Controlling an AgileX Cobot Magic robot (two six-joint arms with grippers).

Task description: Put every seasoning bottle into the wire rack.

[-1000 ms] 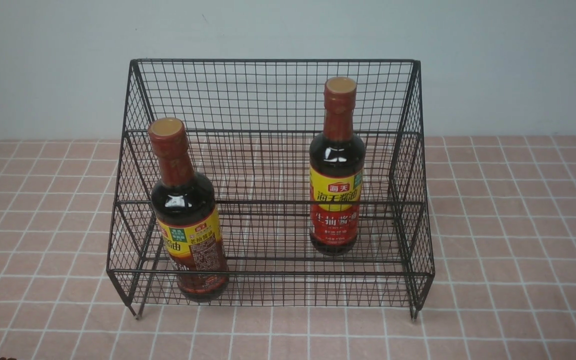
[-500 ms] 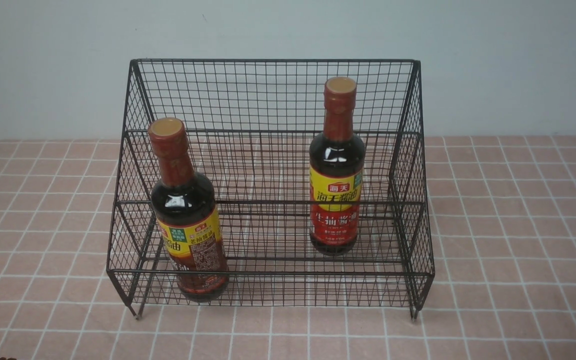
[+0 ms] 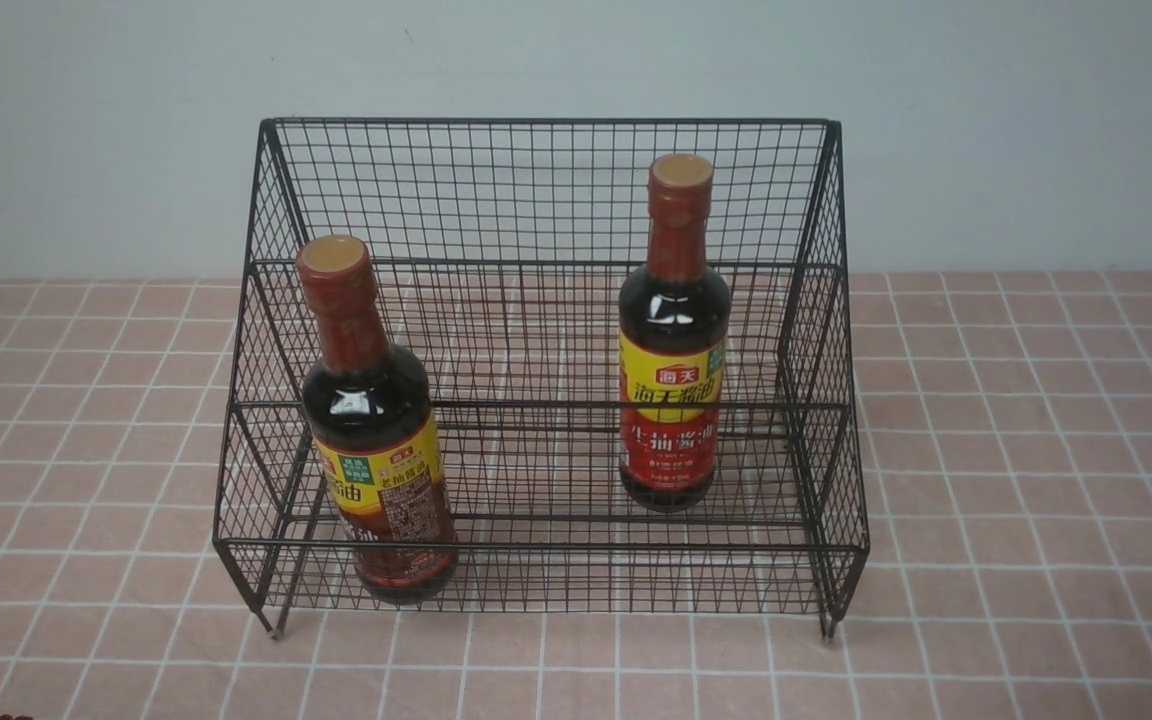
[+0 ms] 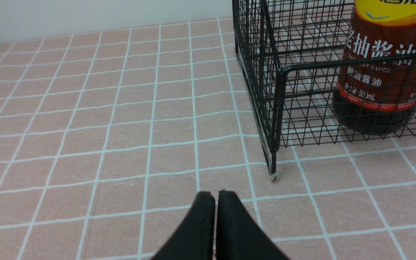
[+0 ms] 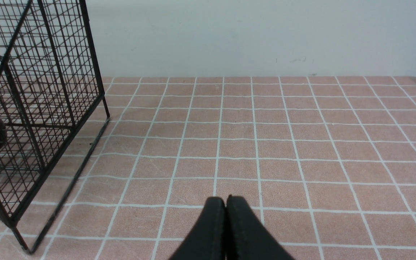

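Hovering low over tiles, L fingers (image 4: 215, 202) & R fingers (image 5: 226, 207) pressed together.

Both bottles upright in the wire rack (image 3: 546, 200): one (image 3: 376, 430) front-left, other (image 3: 673, 340) further back, right

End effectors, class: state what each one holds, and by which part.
Nothing is held. The left end effector and right end effector are both shut and empty, over bare table.

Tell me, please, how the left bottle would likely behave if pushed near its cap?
The left bottle is tall and narrow, so it would probably tip easily. It looks full, so likely heavy. Its glossy surface may be slippery.
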